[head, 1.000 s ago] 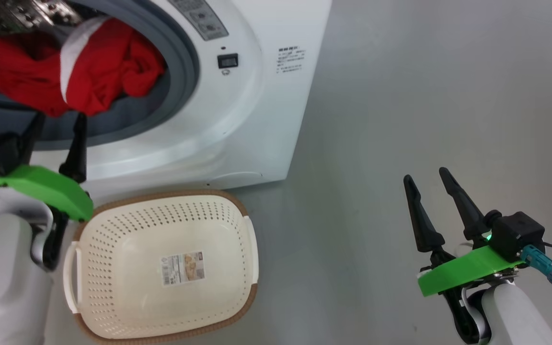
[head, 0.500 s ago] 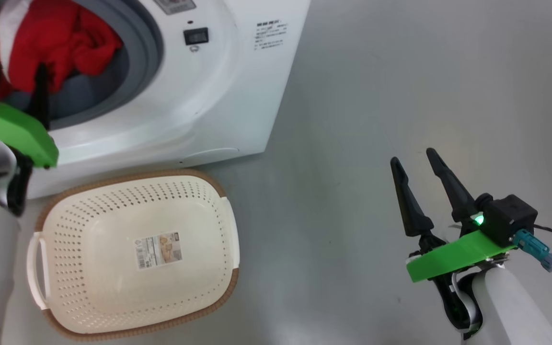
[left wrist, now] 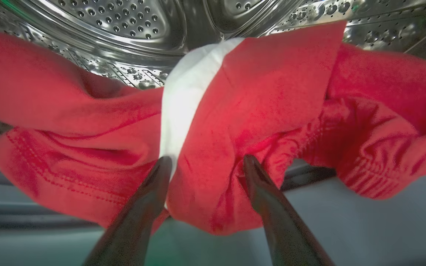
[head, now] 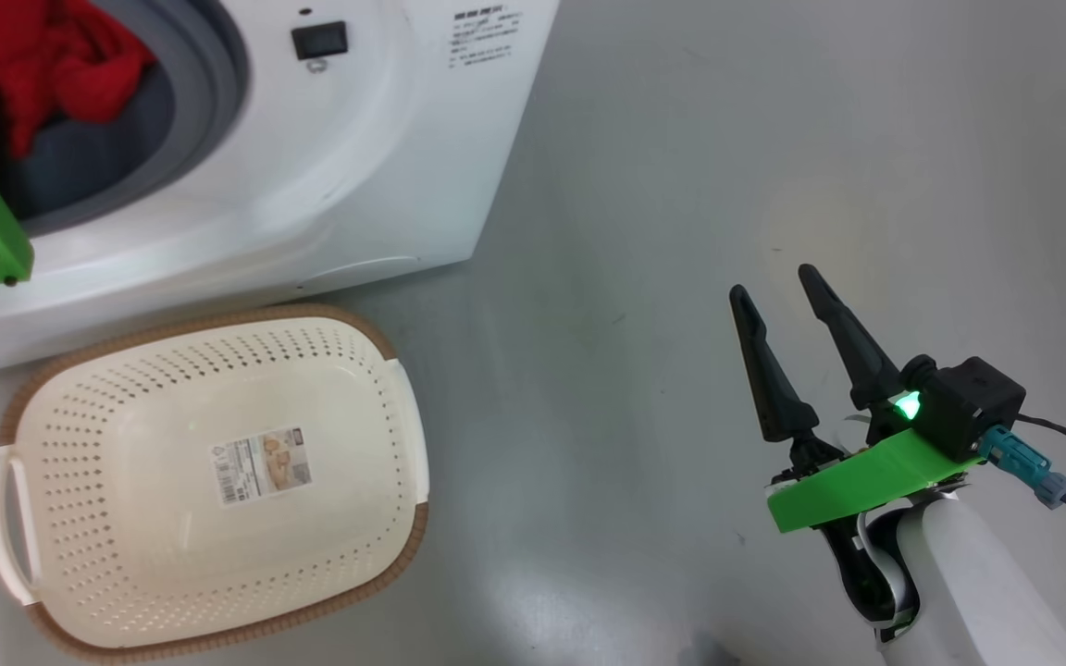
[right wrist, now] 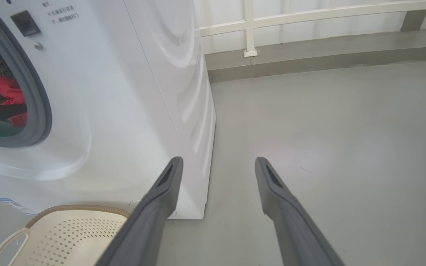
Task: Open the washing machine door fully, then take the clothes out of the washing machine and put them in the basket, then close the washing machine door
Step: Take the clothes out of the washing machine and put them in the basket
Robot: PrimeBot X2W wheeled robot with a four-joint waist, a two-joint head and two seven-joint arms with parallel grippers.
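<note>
Between the spread fingers of our left gripper (left wrist: pixel 206 159), inside the drum (left wrist: pixel 124 22): the clothes (left wrist: pixel 272 92), red with one white band, a fold bulging into the gap, not pinched. We judge the jaws stand wide to take a thick bunch. Just before the washing machine (head: pixel 385 166): the basket (head: pixel 181 322), no clothes in it, set close for a short carry. Well apart, over bare floor (head: pixel 727 139): our right gripper (head: pixel 774 284), fingers wide, holding nothing, parked clear of the work.
</note>
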